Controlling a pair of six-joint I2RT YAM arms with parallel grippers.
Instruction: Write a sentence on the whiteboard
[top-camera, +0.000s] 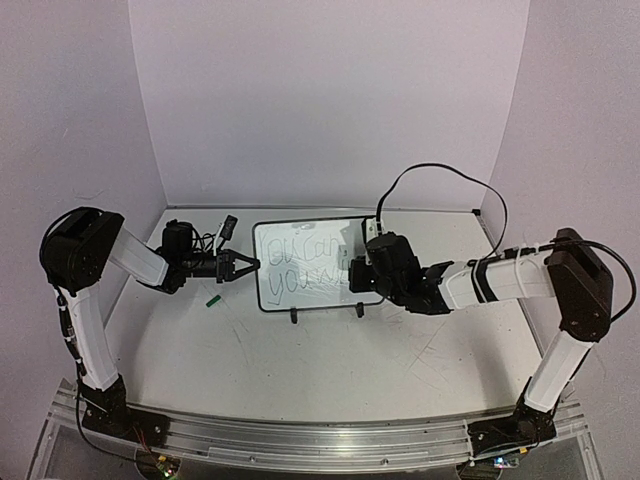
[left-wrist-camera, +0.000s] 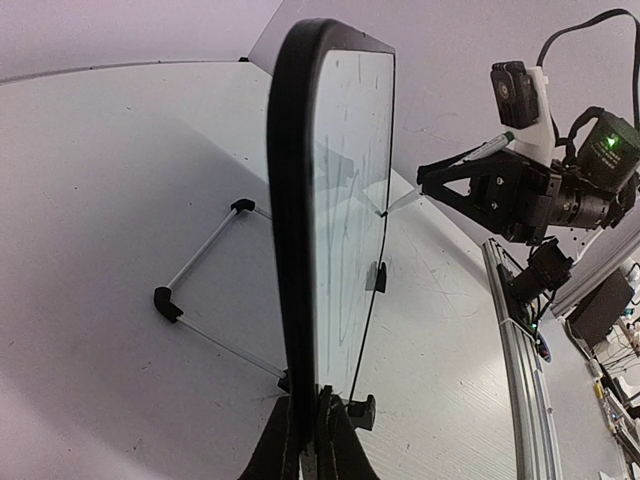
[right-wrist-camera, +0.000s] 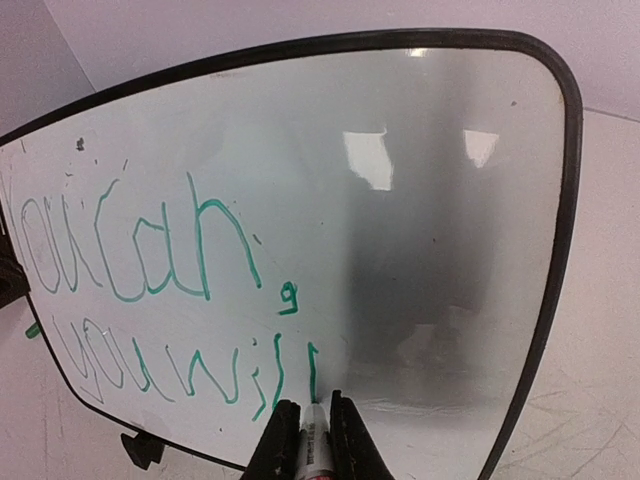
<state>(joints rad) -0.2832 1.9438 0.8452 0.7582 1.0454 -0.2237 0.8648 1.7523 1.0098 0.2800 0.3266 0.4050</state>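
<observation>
Closest to the right wrist lens, the right gripper was found clamped on a marker, its jaws pressed against the barrel on both sides. The marker tip was at the face of the whiteboard, low on the writing surface and right of centre. Contact appeared made, though the tip was too small to confirm it.

The sentence stood in green handwriting on the left portion of the board, in two lines. The upper line read roughly "You can," and the lower roughly "you will", with its last upright stroke directly above the marker tip. The right portion of the board showed glare and a dark reflection.

The left gripper was closed on the black frame at the board's left edge, one finger on each face. The board stood on its long edge on the table, toward the far side and about midway between the two arms. It rested on two black feet, with a wire stand behind it. The arms met it from opposite sides, the left at the frame and the right at the face.

One small green item lay on the table near the left gripper, apart from the board. It was most likely the marker's cap.
</observation>
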